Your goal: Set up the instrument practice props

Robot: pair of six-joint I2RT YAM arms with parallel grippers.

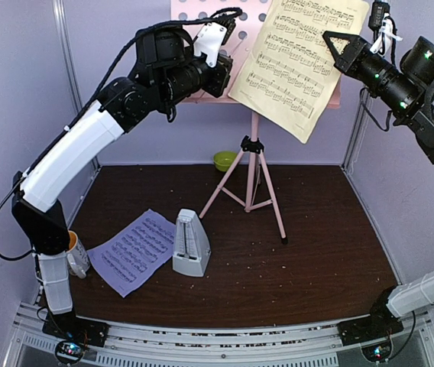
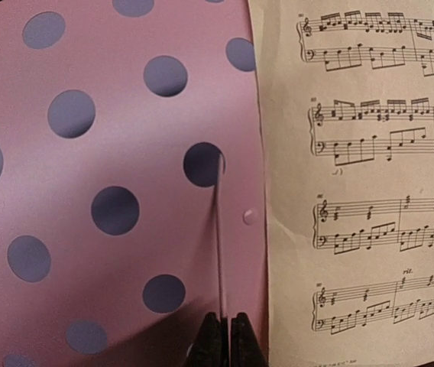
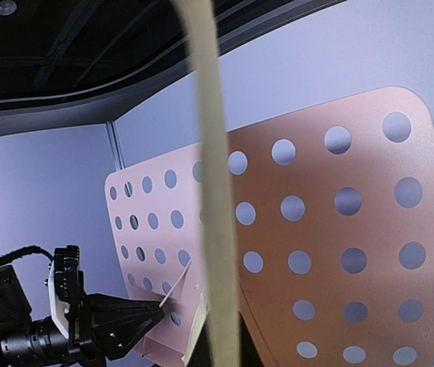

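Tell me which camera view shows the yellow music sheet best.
The top external view: almost the whole yellow music sheet shows there, tilted on the pink stand's desk. The left wrist view shows only part, close up; the right wrist view shows only its blurred edge.

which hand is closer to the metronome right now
Left. The left hand is up at the stand desk, above and behind the metronome; the right hand grips the yellow sheet farther right.

Pink stand (image 1: 254,126) with dotted holes, yellow sheet (image 1: 297,57) and lavender sheet (image 1: 134,250) printed with black notes, pale-grey metronome (image 1: 190,245), lime-green bowl (image 1: 225,160)
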